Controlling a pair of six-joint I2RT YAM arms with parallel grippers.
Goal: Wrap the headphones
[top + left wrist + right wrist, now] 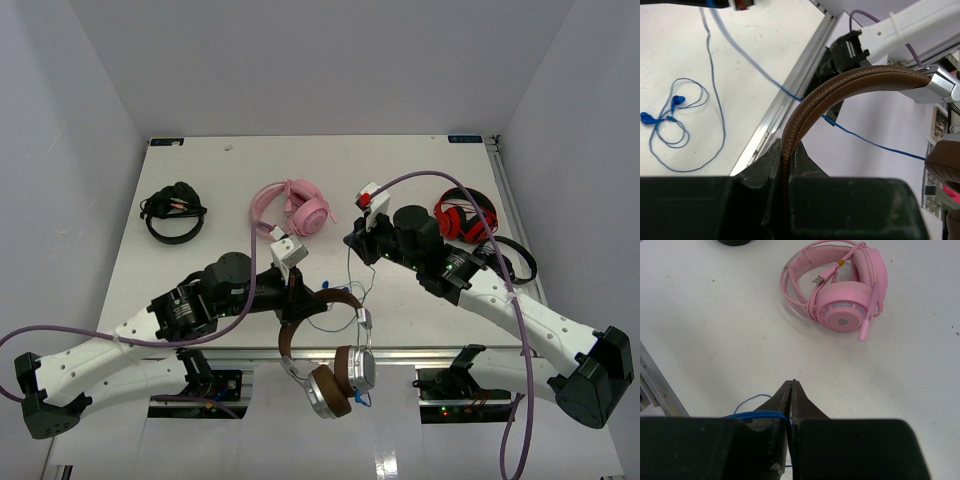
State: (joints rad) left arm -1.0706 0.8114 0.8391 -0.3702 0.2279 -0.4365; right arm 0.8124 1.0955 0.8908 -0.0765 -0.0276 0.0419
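Where the table (pixel 420 160) ends at its near edge, the headphones (pixel 335 385) hang partly past it, with their silver-grey ear cups and brown pads out over the gap between the two arm bases. The left gripper (pixel 785 157) has its fingers clamped on the brown headband (pixel 840 92), about midway along the near edge, and the band stands edge-up between them. The thin cord (pixel 676 100) runs back onto the table and lies in loose loops with small blue bits, just beyond the headband. Farther in, the right gripper (pixel 791 387) hangs above the middle of the table with its fingers pressed together on a stretch of that cord. Toward the far edge lie pink headphones (pixel 840 295) in the centre, red-and-black headphones (pixel 465 218) to the right and a black set (pixel 175 212) to the left.
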